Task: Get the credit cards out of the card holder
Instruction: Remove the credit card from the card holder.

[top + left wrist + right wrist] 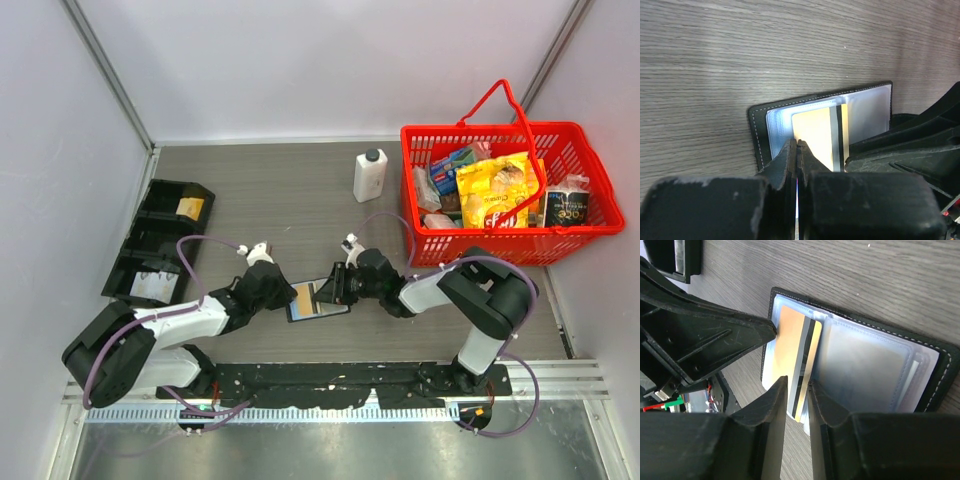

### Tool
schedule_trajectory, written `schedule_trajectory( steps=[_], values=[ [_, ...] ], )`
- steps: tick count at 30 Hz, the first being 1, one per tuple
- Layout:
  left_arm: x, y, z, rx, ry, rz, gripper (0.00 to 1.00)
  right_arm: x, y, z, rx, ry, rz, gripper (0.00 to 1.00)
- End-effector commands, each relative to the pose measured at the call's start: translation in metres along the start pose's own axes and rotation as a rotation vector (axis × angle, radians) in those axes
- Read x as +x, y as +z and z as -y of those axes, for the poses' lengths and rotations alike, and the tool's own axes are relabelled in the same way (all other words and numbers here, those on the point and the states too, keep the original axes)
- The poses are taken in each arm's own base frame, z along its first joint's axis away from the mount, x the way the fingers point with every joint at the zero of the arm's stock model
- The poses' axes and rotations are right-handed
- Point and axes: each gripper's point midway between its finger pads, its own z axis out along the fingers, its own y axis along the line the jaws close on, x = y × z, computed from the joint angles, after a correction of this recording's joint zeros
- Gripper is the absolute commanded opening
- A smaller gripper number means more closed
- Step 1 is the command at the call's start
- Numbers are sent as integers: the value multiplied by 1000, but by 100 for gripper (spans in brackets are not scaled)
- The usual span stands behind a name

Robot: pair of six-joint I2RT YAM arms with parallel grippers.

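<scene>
Orange card (790, 340): with your left gripper (798, 147) pinched on the card holder (865, 360) at 9 o'clock, draw it straight toward 3 o'clock with your right gripper (797, 382), narrow around it, clamp unclear.

A robot lab test cell: plain white walls (300, 60) enclose a wood-grain table (300, 190) with a black mounting rail (330, 378).

Grey wood-grain table (300, 200). Left edge: black compartment tray (160, 215). Far edge, centre: white bottle (369, 176). Far right corner: red basket (500, 245). Near edge, centre: open card holder (330, 305).
</scene>
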Motion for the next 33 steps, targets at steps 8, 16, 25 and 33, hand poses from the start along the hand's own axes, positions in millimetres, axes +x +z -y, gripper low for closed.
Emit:
schedule_trajectory(
  steps=[8,16,25,33],
  values=[
    [-1,0,-8,-15,-50,7,0,-3,4,-7,-76,53,39,25],
    [0,1,-10,-21,-63,1,0,-7,2,-2,-98,105,77,14],
    [-1,1,-14,-27,-75,5,0,-12,-8,3,-87,108,104,1],
    [0,2,-14,-26,-76,1,0,-20,-18,12,-17,88,127,1]
  ],
)
